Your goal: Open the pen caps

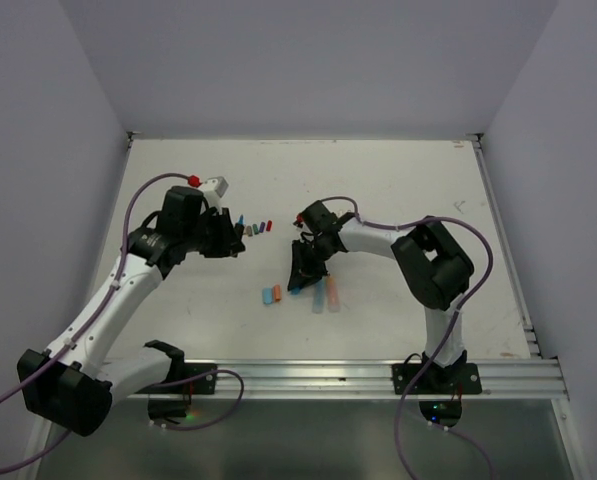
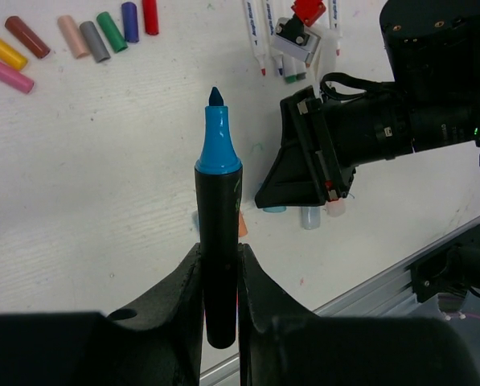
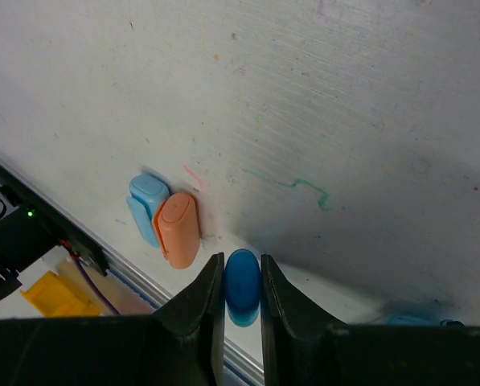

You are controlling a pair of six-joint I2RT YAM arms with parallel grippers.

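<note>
I see the blue pen cap (image 3: pixel 242 289) clamped in my right gripper (image 3: pixel 241 267), angled low over the table (image 3: pixel 344 121); an orange cap (image 3: pixel 179 229) and a pale blue cap (image 3: pixel 147 205) lie just beside it. My left gripper (image 2: pixel 221 257) clamps the uncapped pen (image 2: pixel 218 201), tip towards the back of the table

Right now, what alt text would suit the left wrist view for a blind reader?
The left gripper clamps an uncapped black marker with a blue tip. Stubby coloured plastic caps lie in a row on the white table beyond.
</note>
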